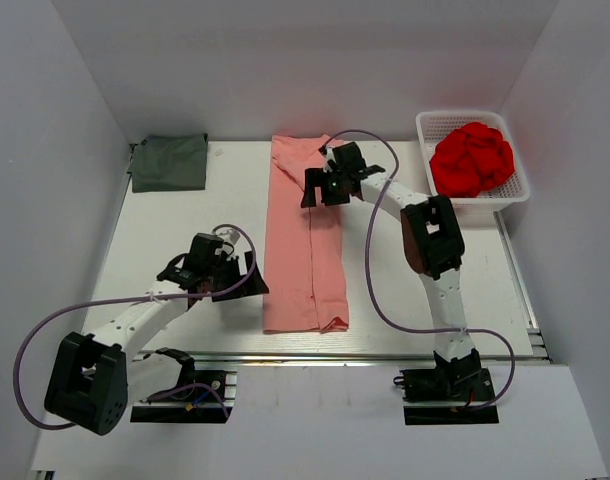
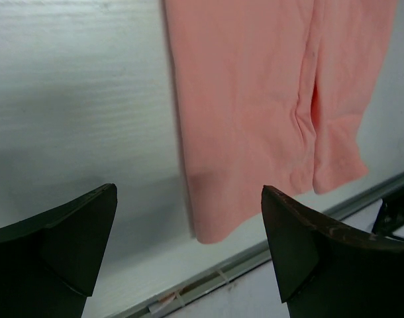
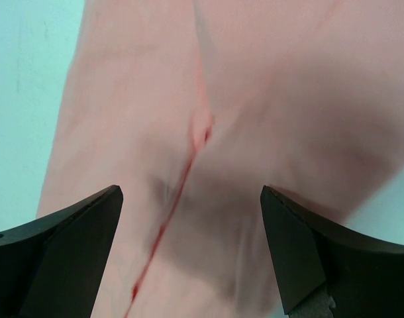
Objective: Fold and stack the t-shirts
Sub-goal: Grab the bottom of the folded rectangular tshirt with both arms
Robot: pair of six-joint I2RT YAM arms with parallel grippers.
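Note:
The salmon-pink t-shirt lies folded into a long narrow strip down the middle of the table, both sides folded in to a centre seam. It fills the right wrist view, and its near end shows in the left wrist view. The dark grey-green t-shirt lies folded at the far left corner. My left gripper is open and empty, just left of the pink strip's near end. My right gripper is open and empty, hovering over the strip's far part.
A white basket at the far right holds a crumpled red cloth. A metal rail runs along the table's near edge. White walls enclose the table on three sides.

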